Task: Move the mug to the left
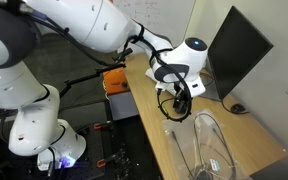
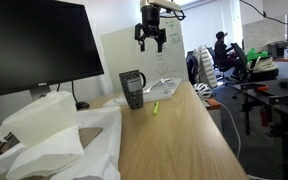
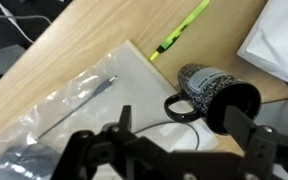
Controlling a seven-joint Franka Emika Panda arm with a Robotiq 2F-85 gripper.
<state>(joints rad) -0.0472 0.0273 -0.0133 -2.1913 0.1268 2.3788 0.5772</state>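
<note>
The fingers (image 3: 125, 122) are spread wide and hold nothing; in the wrist view they reach up from the bottom edge as two dark prongs, one on either side of the mug's handle, with bare desk and plastic between them. In an exterior view the gripper (image 2: 151, 41) hangs well above the desk, its jaws parted and pointing down, touching nothing.

Below it stands the mug (image 2: 132, 88), upright on the wooden desk (image 2: 184, 140), apart from the gripper. It is a small dark cylinder, nearly black, with a looped handle on its side. From the wrist camera the mug (image 3: 216, 94) shows a fine pale speckle on its outer wall and a dark, open mouth.

Just beside the mug lies a yellow-green highlighter (image 2: 155, 107), flat on the wood. On the handle's side a clear plastic bag (image 3: 69, 115) lies flat, with a thin cable inside it.

Farther out, a black monitor (image 2: 34, 45) stands at the desk's back edge, and crumpled white paper (image 2: 44, 135) fills the near corner.
</note>
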